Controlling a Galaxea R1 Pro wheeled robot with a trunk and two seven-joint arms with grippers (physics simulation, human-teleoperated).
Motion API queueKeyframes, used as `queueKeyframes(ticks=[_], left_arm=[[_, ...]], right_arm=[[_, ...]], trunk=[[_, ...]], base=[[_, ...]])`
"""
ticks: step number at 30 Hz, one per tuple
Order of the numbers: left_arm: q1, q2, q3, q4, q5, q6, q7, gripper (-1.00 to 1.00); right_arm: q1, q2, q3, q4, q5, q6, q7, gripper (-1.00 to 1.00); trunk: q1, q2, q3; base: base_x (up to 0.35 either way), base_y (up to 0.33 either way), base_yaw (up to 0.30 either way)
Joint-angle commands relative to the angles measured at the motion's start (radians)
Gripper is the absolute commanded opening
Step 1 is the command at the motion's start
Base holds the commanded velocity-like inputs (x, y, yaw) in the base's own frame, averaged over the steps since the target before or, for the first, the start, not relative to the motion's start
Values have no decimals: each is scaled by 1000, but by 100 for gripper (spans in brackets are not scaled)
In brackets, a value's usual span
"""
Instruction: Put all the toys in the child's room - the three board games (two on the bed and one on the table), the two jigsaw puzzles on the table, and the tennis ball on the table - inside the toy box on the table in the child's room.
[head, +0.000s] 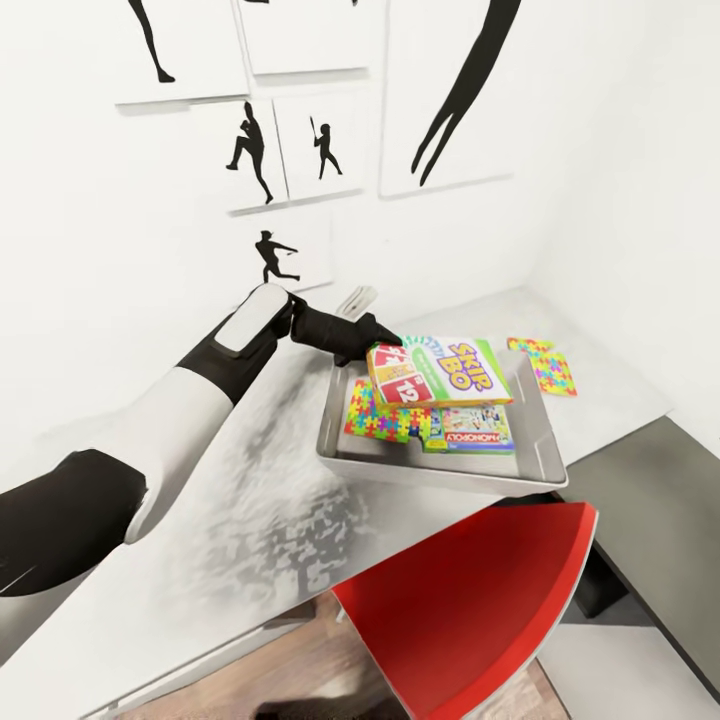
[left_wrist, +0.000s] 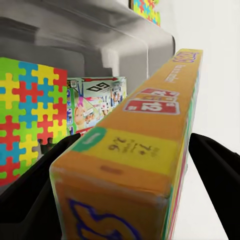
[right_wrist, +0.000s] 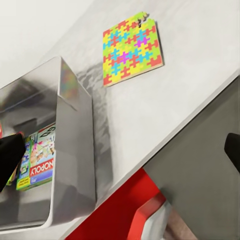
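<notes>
On the table, the toy box already holds a jigsaw puzzle and the Monopoly box. The Skip-Bo box is held above it, pinched in the left gripper, so release seems next. The second jigsaw puzzle remains outside on the table; the right gripper is seen spread wide.

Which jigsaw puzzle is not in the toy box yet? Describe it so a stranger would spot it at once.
Start at the pale mottled table under the silhouette pictures, and find the grey toy box near its edge. Beyond the box's far right corner, toward the wall, a flat jigsaw puzzle lies alone on the bare tabletop. Its twin lies inside the box beside the Monopoly box.
</notes>
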Motion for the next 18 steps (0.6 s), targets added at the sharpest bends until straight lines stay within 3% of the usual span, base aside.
queueKeyframes(ticks=[1,18], left_arm=[[-5,-1,-1,4,13,0,10,-100],[-46,-44,-1,30,17,-4,13,-100]], right_arm=[[-1,0,-2,0,9,5,10,100],[-1,0,-5,0,9,5,10,100]], trunk=[[0,-2,-3],[0,-2,-31]], base=[[0,0,0],[0,0,0]])
